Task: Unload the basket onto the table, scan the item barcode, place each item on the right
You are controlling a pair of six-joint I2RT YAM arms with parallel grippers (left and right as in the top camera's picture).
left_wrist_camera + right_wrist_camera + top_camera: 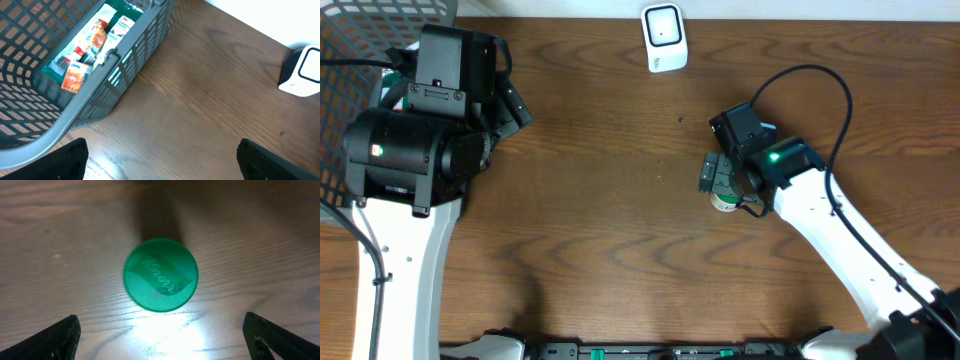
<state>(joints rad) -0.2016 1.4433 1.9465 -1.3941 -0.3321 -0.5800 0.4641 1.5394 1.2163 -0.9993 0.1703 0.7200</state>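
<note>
- Green-lidded jar stands upright on the counter, directly beneath the right jaws; these are wide apart, gripping nothing;
- left jaws likewise apart, idle near basket;
- advised: descend centred, clamp below lid, present barcode to scanner.

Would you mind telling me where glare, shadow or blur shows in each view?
Right wrist: a bright glare patch on the table just below the green lid, its soft shadow above; the fingers are dark blurs. Left wrist: the white scanner looks washed out, the basket sharp. Overhead: even light, no strong glare.
</note>
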